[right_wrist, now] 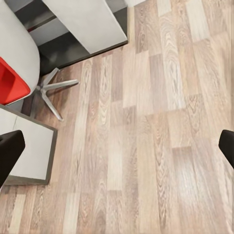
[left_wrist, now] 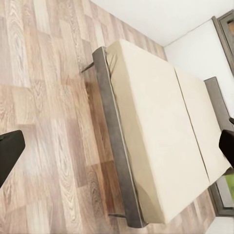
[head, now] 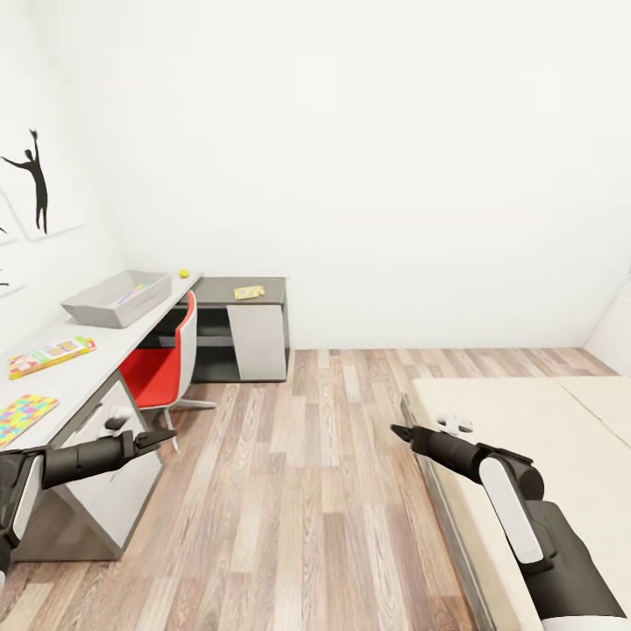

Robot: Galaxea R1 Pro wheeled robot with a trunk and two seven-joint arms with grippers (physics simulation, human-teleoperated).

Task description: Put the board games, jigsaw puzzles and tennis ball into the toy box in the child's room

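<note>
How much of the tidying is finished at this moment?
Done: something colourful already lies in the toy box. In hand: nothing; left gripper and right gripper are open and empty. Left: the tennis ball, a board game and a jigsaw puzzle on the table, plus a flat colourful item on the lower desk.

Red chair (right_wrist: 12, 80) beside table (right_wrist: 29, 146), plank floor (right_wrist: 146, 146)

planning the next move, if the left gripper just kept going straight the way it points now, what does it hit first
Judging by the left wrist view, the left gripper points across bare wood floor toward the bed. Nothing stands between, so the bed's dark side rail would likely come first, though depth is hard to judge.
</note>
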